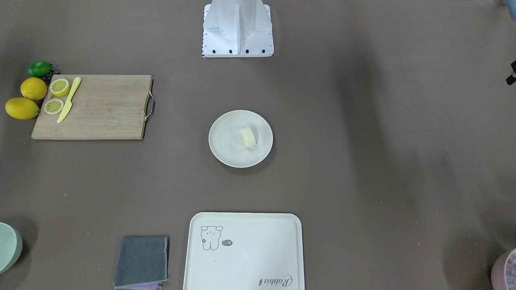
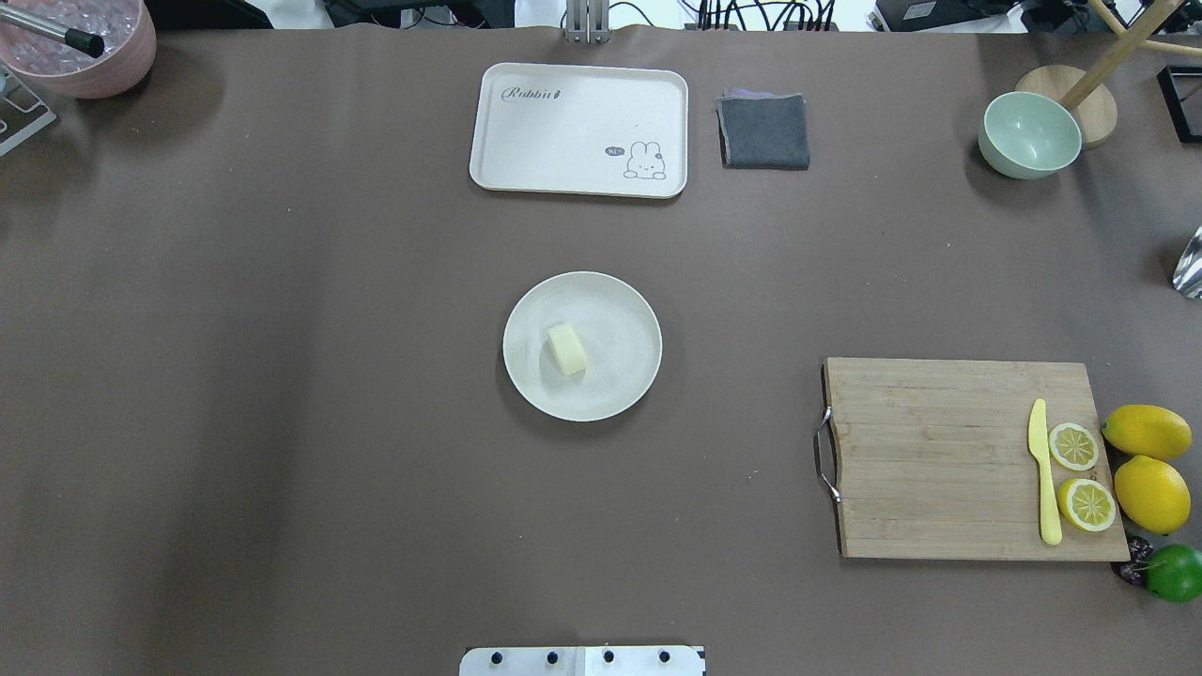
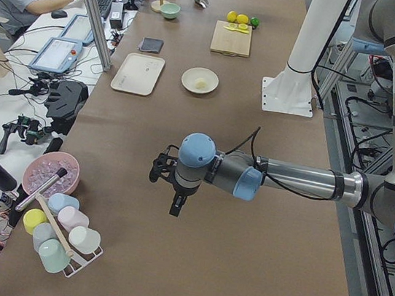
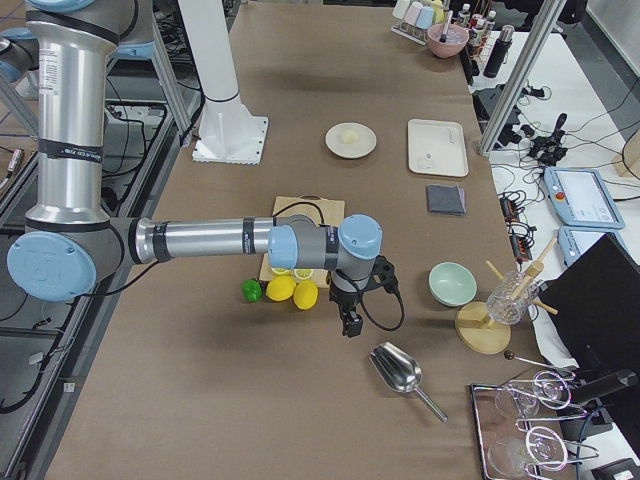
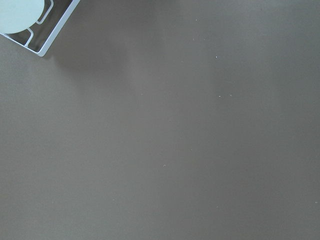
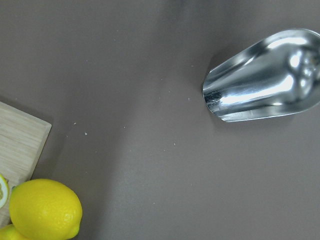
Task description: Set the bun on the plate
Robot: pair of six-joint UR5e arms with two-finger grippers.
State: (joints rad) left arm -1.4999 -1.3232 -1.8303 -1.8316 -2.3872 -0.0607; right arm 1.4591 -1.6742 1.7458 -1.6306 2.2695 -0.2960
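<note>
The bun (image 2: 567, 349), a small pale cream-yellow block, lies on the round off-white plate (image 2: 622, 314) at the table's middle. It sits a little off the plate's centre. The front-facing view shows the same bun (image 1: 248, 137) on the plate (image 1: 221, 139). My left gripper (image 3: 176, 205) hangs over bare table far from the plate, near the cup rack. My right gripper (image 4: 348, 322) hangs beside the lemons, also far from the plate. Both show only in the side views, and both are wide open. Nothing touches the bun.
A wooden cutting board (image 2: 939, 460) carries two lemon slices (image 2: 1073, 446) and a yellow knife (image 2: 1042, 483), with lemons (image 2: 1148, 432) beside it. Beyond the plate lie a cream tray (image 2: 563, 131), a grey cloth (image 2: 764, 131) and a green bowl (image 2: 1028, 136). A metal scoop (image 6: 265, 75) lies under the right wrist.
</note>
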